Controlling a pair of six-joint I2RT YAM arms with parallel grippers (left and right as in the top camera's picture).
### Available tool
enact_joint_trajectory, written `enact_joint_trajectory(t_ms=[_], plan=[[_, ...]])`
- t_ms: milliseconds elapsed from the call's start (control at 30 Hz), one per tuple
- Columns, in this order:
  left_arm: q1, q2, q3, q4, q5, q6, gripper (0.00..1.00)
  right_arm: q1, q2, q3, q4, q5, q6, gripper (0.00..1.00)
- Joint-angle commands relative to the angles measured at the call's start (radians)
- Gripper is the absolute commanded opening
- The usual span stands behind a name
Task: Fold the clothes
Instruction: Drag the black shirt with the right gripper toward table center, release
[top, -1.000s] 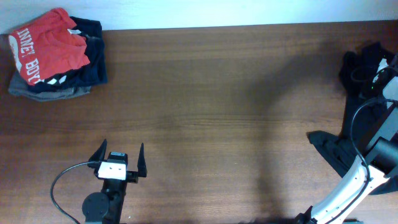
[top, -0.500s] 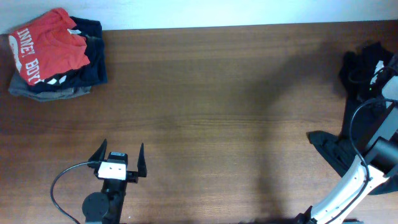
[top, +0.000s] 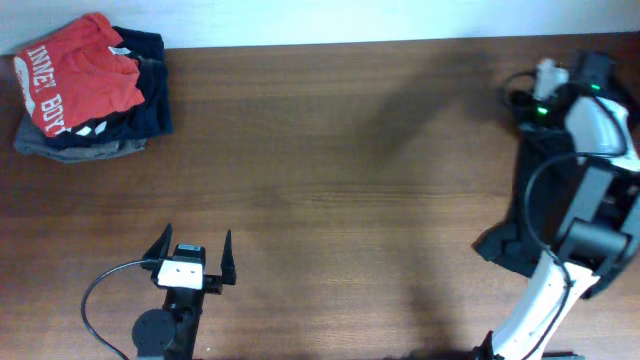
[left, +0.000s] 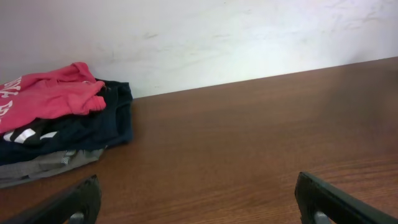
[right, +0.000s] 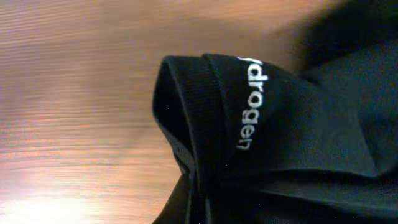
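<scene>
Right gripper (top: 545, 85), by the far right edge, is clamped on a bunched fold of black knit garment (right: 298, 124) with white lettering. Left gripper (top: 196, 238) sits near left, fingers apart, over the smooth wooden table (top: 330, 180). A soft folded pile (top: 85, 85) fills the far left corner.

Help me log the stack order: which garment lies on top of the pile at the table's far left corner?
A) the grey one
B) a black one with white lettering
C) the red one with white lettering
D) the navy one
C: in the overhead view the red garment with white lettering lies uppermost, over the navy garment, with the grey garment at the bottom.
</scene>
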Motion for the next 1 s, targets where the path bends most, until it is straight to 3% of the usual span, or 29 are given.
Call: enact_joint_trajectory(t_ms=[0, 500, 967], plan=[[0.006, -0.008, -0.003, -0.005, -0.004, 0.009, 0.99, 0.108, -0.038, 0.020, -0.005, -0.090, 0.040, 0.04], [0.006, -0.008, -0.003, -0.005, -0.003, 0.009, 0.99, 0.585, -0.038, 0.020, -0.043, -0.430, 0.174, 0.04], [0.006, -0.008, -0.003, -0.005, -0.003, 0.009, 0.99, 0.900, -0.039, 0.022, -0.205, -0.400, 0.167, 0.04]])
